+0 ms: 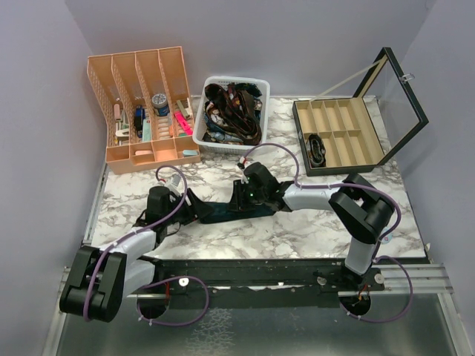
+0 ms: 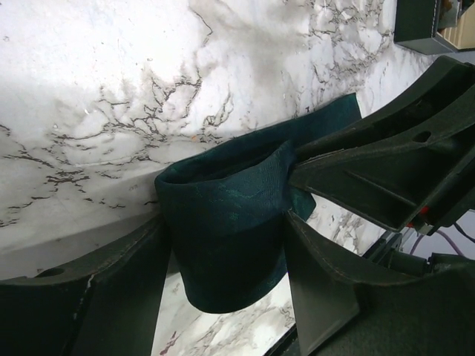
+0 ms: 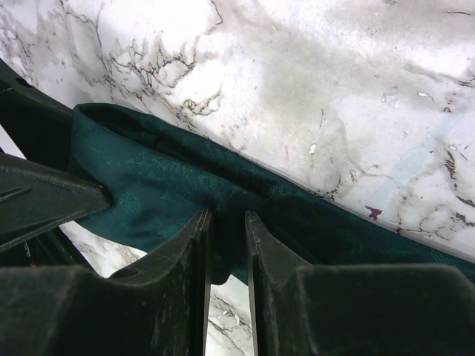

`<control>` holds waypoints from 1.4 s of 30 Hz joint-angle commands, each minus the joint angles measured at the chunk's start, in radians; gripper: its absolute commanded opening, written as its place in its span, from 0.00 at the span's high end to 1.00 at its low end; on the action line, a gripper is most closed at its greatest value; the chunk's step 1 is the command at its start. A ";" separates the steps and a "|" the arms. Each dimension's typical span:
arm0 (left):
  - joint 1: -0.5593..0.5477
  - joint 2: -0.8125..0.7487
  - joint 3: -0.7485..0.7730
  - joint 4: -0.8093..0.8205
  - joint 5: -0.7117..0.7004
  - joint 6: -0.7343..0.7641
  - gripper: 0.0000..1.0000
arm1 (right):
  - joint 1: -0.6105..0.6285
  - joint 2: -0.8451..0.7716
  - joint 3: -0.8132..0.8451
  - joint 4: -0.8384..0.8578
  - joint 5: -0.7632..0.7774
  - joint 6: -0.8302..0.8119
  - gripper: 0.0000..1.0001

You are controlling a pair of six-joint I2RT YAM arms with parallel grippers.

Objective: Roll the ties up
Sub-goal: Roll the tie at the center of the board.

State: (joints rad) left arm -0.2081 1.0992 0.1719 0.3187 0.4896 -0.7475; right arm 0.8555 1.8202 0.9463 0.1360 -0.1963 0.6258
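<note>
So the dark teal tie is lying flat on the marble tabletop, right between the two arms. Its long axis runs straight from one gripper to the other. One end is curled up into a loose loop, and that loop sits inside the left gripper. The fingers are spread wide, one against each side of the loop. The loop isn't squashed, so I honestly can't tell if it's being squeezed or just cradled.

From there the flat, unrolled length heads straight out past the left gripper's fingertips and in under the right gripper. That one faces the left gripper almost nose to nose. Its fingers are nearly pressed together, and from the wrist view it looks like it's pinching a fold of the cloth just beside the loop.

My guess is the next turn has to go along that axis, away from the left gripper. The left gripper is the one actually on the roll.
</note>
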 commanded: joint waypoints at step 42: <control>-0.076 0.049 0.060 -0.248 -0.130 -0.096 0.51 | -0.005 -0.009 -0.181 0.220 -0.058 -0.035 0.70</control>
State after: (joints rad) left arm -0.2710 1.1118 0.2234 0.1841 0.4316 -0.8726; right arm 0.8494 1.8027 0.7982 0.4007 -0.2298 0.6197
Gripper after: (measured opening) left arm 0.530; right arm 0.297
